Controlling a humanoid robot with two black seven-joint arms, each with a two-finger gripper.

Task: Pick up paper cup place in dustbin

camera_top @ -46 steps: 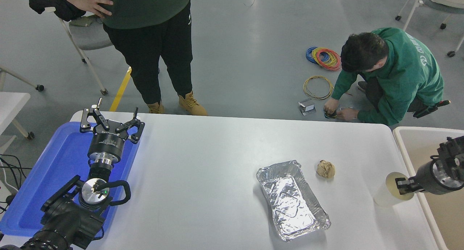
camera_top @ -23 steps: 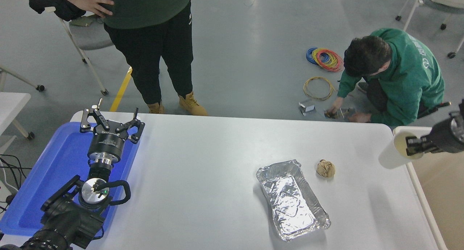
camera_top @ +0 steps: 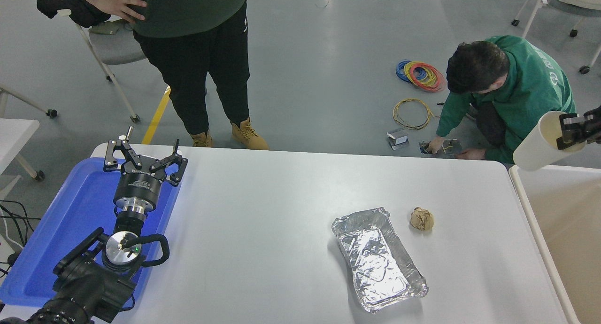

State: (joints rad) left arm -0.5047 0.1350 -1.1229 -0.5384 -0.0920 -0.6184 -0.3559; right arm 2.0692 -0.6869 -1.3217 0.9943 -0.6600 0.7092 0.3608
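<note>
The white paper cup [camera_top: 540, 144] hangs in the air at the right edge, tilted, its cream inside facing right. My right gripper [camera_top: 570, 129] is shut on the cup's rim and holds it high above the far-left corner of the dustbin [camera_top: 526, 202], whose white rim and beige inside show at the lower right. Most of the right arm is out of frame. My left gripper [camera_top: 144, 162] is open and parked over the blue tray at the lower left.
A silver foil tray [camera_top: 378, 258] and a crumpled brown paper ball [camera_top: 421, 219] lie on the white table [camera_top: 263, 220]. A blue tray [camera_top: 70, 220] sits at the left. One person stands beyond the far edge; another crouches on the floor by cable coils.
My right gripper has lifted the cup from table level at the right edge, up and rightward, to above the dustbin's corner. The crouching person has shifted hands. The left arm has not moved.
</note>
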